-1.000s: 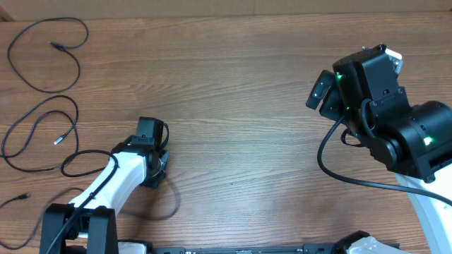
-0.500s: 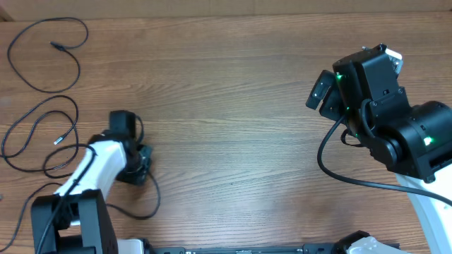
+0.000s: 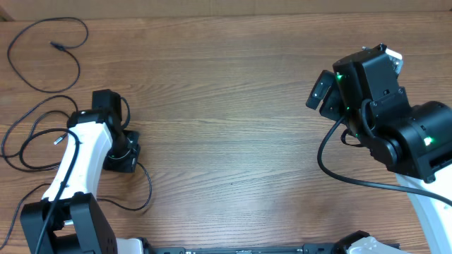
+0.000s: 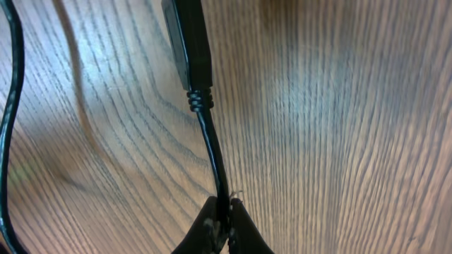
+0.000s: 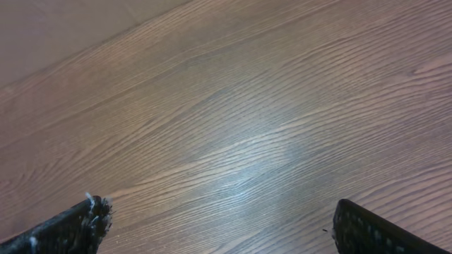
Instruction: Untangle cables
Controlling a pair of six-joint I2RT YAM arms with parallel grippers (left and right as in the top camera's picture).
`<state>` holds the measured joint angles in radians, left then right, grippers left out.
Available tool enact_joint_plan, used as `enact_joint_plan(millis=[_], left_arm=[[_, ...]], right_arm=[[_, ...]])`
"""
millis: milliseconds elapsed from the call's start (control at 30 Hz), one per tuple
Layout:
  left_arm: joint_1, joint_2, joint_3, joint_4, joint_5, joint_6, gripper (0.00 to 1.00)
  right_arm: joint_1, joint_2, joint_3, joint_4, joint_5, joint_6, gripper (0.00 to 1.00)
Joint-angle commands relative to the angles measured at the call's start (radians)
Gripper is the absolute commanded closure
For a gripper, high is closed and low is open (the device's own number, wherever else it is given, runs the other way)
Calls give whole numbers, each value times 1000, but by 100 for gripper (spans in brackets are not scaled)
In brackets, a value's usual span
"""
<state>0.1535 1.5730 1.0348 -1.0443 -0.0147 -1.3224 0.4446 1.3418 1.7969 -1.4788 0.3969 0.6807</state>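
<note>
Seen from overhead, the wooden table (image 3: 233, 106) carries the thin black cables along its left side. One cable (image 3: 55, 45) forms an open loop in the far left corner, well apart from both arms. A second cable (image 3: 58, 140) lies in loose loops just beside the white left arm (image 3: 74, 155) and passes partly beneath it. We cannot tell from this view which strand leads to which end.

In the left wrist view, the left gripper (image 4: 222, 229) is clenched, its two fingertips pressed together on a thin cord. This held cable (image 4: 212, 148) runs straight up from the fingertips to a ribbed collar and a thicker black plug body (image 4: 185, 42) at the top edge. We cannot tell whether the plug touches the wood. Another black cord (image 4: 10, 106) curves down the left edge of the same view.

The right gripper (image 5: 222, 224) hangs over the wood on the right side. Its fingers (image 5: 85, 222) are spread wide and it grasps nothing.
</note>
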Motion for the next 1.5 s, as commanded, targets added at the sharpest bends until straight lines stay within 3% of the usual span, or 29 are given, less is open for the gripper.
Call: enact_joint_plan(millis=[0, 567, 633, 733, 833, 867, 967, 1233, 1467], left_arm=[[27, 2, 15, -4, 57, -95, 96], [204, 2, 15, 111, 106, -114, 93], [215, 2, 15, 114, 115, -114, 88], [215, 2, 15, 115, 117, -93, 70], [215, 2, 15, 129, 124, -1, 68], [215, 2, 16, 134, 130, 44, 62], [215, 2, 29, 129, 132, 180, 27], [208, -47, 220, -94, 147, 505, 13], [138, -311, 243, -181, 222, 742, 9]], right_arm=[[-5, -4, -3, 3, 10, 7, 0], [-5, -4, -3, 3, 10, 7, 0], [-5, -4, -3, 3, 10, 7, 0], [-5, -4, -3, 3, 9, 7, 0], [-5, -4, -3, 3, 10, 7, 0], [-5, -4, -3, 3, 10, 7, 0], [-5, -4, -3, 3, 10, 7, 0], [-5, -4, -3, 3, 10, 7, 0], [-5, -4, -3, 3, 10, 7, 0]])
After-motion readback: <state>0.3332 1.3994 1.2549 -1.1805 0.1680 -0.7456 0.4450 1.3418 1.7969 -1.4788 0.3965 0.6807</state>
